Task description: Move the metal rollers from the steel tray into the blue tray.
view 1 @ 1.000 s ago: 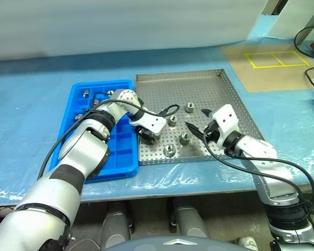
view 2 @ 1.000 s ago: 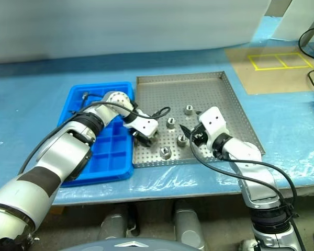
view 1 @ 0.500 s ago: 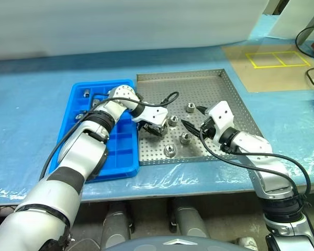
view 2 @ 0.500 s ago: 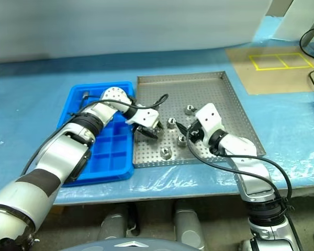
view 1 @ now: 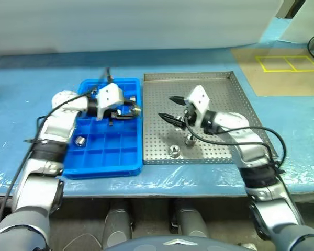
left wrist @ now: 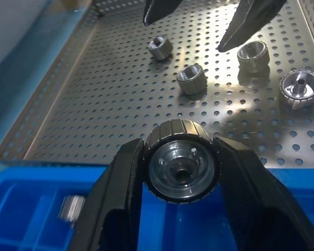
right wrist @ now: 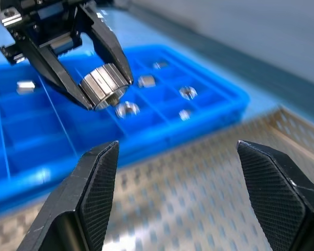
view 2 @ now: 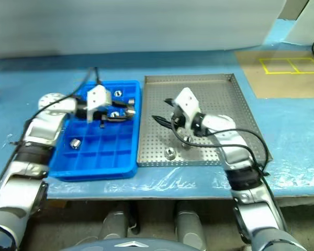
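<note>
Above the gridded blue tray (view 1: 102, 157), left gripper (left wrist: 181, 157) jaws pinch a ribbed metal roller (left wrist: 181, 161); right gripper (right wrist: 178, 162) jaws spread over the perforated steel tray (view 1: 220, 94).

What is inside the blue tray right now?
The blue tray holds several metal rollers, one each in separate compartments, such as and. The left gripper hangs above it, covering some compartments.

A blue plastic-covered table (view 1: 52, 78) with a brown panel (view 1: 282, 73), perhaps cardboard, marked with yellow squares (view 1: 284, 64).
</note>
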Controlling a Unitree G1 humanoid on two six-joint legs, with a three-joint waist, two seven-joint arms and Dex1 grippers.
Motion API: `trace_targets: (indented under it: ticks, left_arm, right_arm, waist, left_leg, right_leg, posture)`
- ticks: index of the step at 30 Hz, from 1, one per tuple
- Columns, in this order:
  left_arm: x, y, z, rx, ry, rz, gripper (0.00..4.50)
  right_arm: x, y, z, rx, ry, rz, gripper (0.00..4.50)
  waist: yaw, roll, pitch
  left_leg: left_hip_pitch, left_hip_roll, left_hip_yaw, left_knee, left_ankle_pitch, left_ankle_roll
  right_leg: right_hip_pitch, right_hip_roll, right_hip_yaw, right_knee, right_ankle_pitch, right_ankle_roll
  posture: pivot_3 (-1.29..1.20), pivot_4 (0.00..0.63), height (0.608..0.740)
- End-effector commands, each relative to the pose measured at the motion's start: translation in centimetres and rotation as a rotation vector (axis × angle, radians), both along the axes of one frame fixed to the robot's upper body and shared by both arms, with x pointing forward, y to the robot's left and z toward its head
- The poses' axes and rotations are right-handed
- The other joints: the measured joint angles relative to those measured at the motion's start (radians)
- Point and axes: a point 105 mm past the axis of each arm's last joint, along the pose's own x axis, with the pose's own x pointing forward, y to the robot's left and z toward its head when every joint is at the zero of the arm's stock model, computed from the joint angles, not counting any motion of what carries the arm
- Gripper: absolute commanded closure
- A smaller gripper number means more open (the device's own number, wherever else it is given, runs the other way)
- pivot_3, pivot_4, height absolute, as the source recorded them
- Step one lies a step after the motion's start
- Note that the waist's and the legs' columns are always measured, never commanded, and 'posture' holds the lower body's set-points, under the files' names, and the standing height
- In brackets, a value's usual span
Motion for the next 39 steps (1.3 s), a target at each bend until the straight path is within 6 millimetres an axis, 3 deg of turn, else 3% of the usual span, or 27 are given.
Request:
trace_targets:
  ticks: [1, 6, 11, 15, 23, 32, 39]
  left_arm:
    - [-1.4, 1.5, 2.2, -0.118, -0.029, 0.111, 2.77]
    - [-3.6, 2.9, 2.0, -0.216, 0.021, 0.233, 2.77]
    - [-5.6, 5.0, 0.8, -0.294, 0.099, 0.358, 2.77]
    - [-6.7, 5.2, -0.9, -0.298, 0.15, 0.407, 2.77]
    - [-4.8, 5.3, -2.8, -0.341, 0.165, 0.502, 2.77]
    - [-2.1, 3.8, -4.3, -0.309, 0.145, 0.504, 2.77]
    - [-0.6, 4.3, -5.5, -0.262, 0.142, 0.525, 2.77]
  right_arm:
    - [-0.4, 3.0, 1.9, 0.03, -0.059, 0.155, 0.8]
    - [-1.1, 5.7, 1.5, -0.003, -0.052, 0.315, 0.8]
    - [-2.8, 6.7, 0.2, -0.045, 0.03, 0.482, 0.8]
    - [-3.4, 7.0, -0.5, -0.073, 0.043, 0.527, 0.8]
    - [-3.1, 7.2, -0.5, -0.088, 0.024, 0.523, 0.8]
    - [-3.0, 6.4, -1.1, -0.096, 0.033, 0.464, 0.8]
    - [-2.7, 5.6, -1.3, -0.109, 0.026, 0.422, 0.8]
  waist:
    - [0.018, 0.0, 0.0]
    - [0.076, 0.0, 0.0]
    - [0.104, 0.0, 0.0]
    - [0.118, 0.0, 0.0]
    - [0.143, 0.0, 0.0]
    - [0.138, -0.001, 0.0]
    - [0.135, -0.001, 0.0]
  left_leg:
    - [0.0, 0.0, 0.0, -0.001, 0.0, -0.001]
    - [-0.001, 0.0, 0.0, -0.005, 0.002, -0.002]
    - [-0.002, 0.0, 0.0, -0.005, 0.001, -0.003]
    - [0.0, 0.0, -0.002, -0.006, 0.003, -0.004]
    - [0.0, -0.001, -0.003, -0.008, 0.003, -0.005]
    - [-0.001, -0.001, -0.003, -0.008, 0.003, -0.005]
    - [-0.001, 0.0, -0.003, -0.008, 0.003, -0.006]
  right_leg:
    - [-0.001, 0.0, 0.0, 0.0, 0.0, 0.0]
    - [-0.002, 0.0, -0.002, -0.001, -0.001, -0.002]
    - [-0.002, 0.0, -0.002, -0.001, -0.001, -0.002]
    - [-0.002, 0.0, -0.002, -0.001, -0.002, -0.002]
    - [-0.002, 0.0, -0.002, -0.001, -0.002, -0.001]
    - [-0.003, 0.0, -0.002, -0.001, -0.002, -0.001]
    - [-0.003, 0.001, -0.002, -0.001, -0.002, -0.001]
  posture:
    - [0.07, 0.15, 0.74]
    - [0.2, 0.15, 0.74]
    - [0.27, 0.15, 0.74]
    - [0.31, 0.15, 0.74]
    - [0.29, 0.15, 0.74]
    - [0.24, 0.15, 0.74]
    - [0.2, 0.15, 0.74]
